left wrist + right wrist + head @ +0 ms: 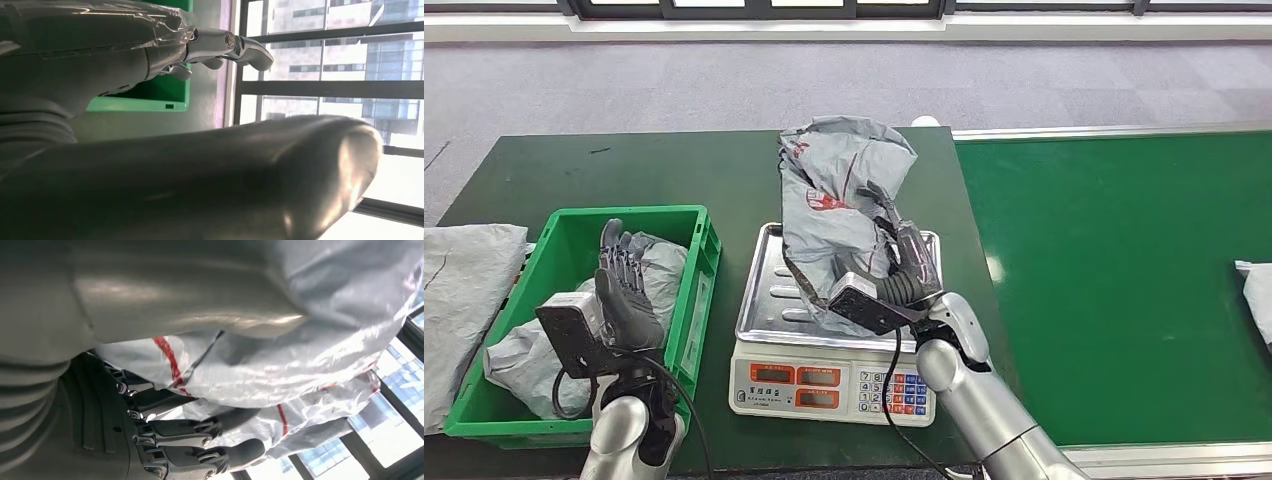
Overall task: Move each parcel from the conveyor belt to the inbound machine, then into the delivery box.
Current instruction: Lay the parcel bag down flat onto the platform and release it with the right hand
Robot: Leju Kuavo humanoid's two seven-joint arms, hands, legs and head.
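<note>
A crumpled grey parcel bag with red print (836, 195) stands over the steel pan of the weighing scale (764, 290). My right hand (902, 262) is at its lower right side; in the right wrist view the fingers (210, 427) are stretched out against the bag (300, 365). My left hand (624, 290) is raised over the green delivery box (694, 270), fingers straight and apart, holding nothing. Its fingers (225, 47) show in the left wrist view with the box wall (150, 97) behind. Another grey parcel (534, 350) lies inside the box. One more parcel (1257, 295) lies at the belt's right edge.
The green conveyor belt (1104, 270) runs to the right of the dark table. A grey bag (459, 300) lies left of the box. The scale's display and keypad (834, 385) face me. Grey floor and windows lie beyond the table.
</note>
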